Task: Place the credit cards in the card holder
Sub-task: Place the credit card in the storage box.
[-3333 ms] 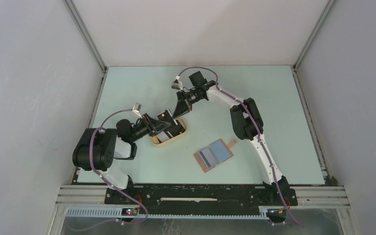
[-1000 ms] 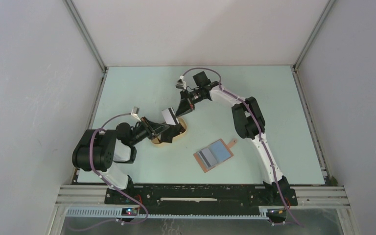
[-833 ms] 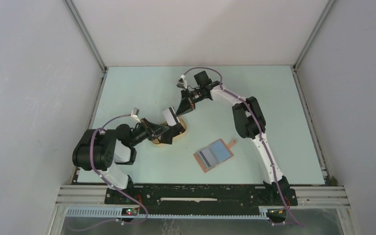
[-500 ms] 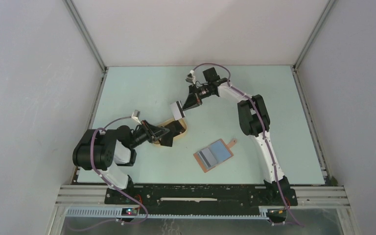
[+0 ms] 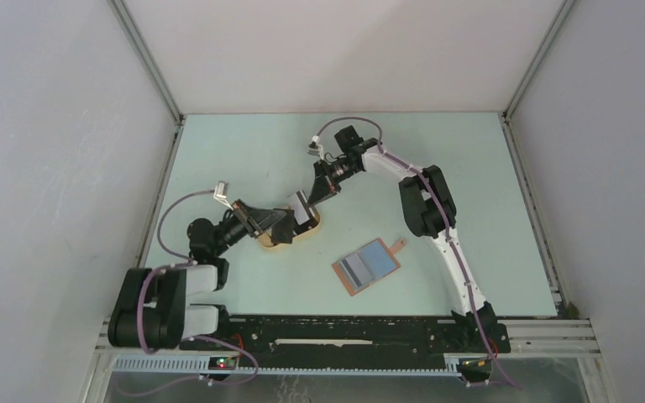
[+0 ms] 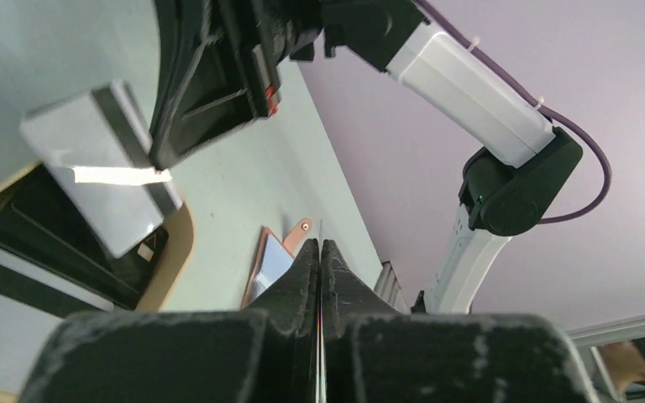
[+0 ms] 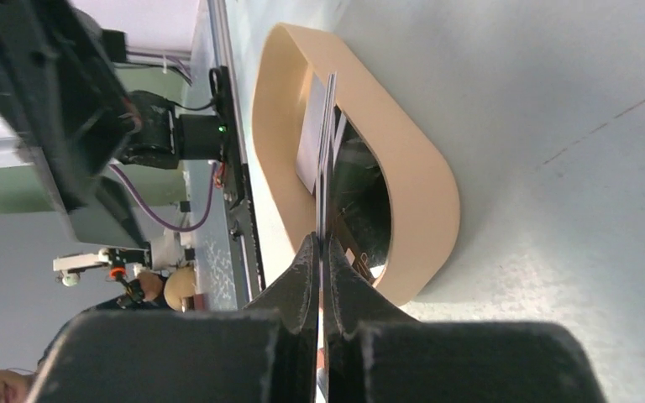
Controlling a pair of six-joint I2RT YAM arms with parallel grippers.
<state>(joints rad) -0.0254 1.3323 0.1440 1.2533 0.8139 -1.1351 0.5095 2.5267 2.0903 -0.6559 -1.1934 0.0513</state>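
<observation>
Currently pinched in right gripper's closed jaws: pale grey credit card with dark stripe, raised just above tan oval tray holding darker cards. Left gripper over same tray, jaws pressed together. Card holder lying open on table, near-right of tray.

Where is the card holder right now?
In the top view the card holder lies open on the table, just right of the tan tray, toward the near edge.
</observation>
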